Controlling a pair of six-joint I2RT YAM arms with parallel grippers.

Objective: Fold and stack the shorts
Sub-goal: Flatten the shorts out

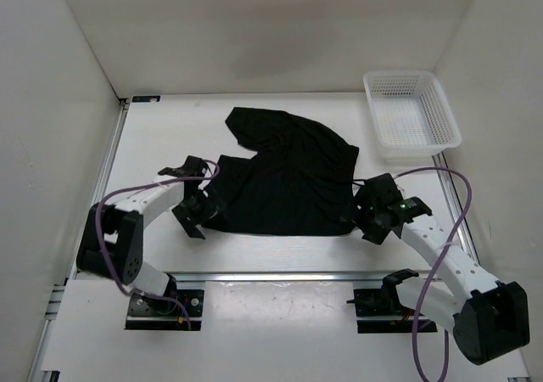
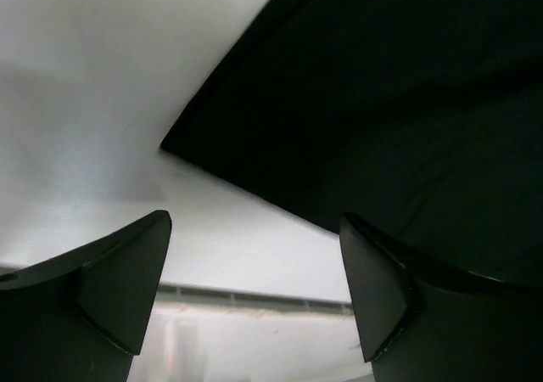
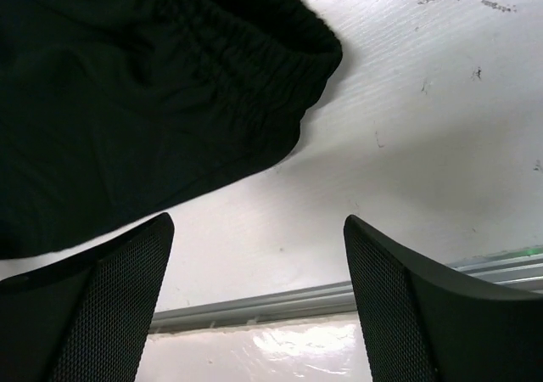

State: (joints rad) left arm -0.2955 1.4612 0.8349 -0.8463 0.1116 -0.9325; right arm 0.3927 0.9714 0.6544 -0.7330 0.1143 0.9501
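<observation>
One pair of black shorts [image 1: 284, 174] lies spread and a little rumpled in the middle of the white table [image 1: 161, 144], with one part reaching toward the far left. Two grippers flank it. The left gripper [image 2: 254, 229] hangs at the near-left corner of the cloth, fingers spread and gripping nothing. The right gripper [image 3: 254, 229] hangs by the gathered waistband at the near right, likewise spread. One white mesh basket [image 1: 411, 115] stands at the far right, apart from the shorts.
</observation>
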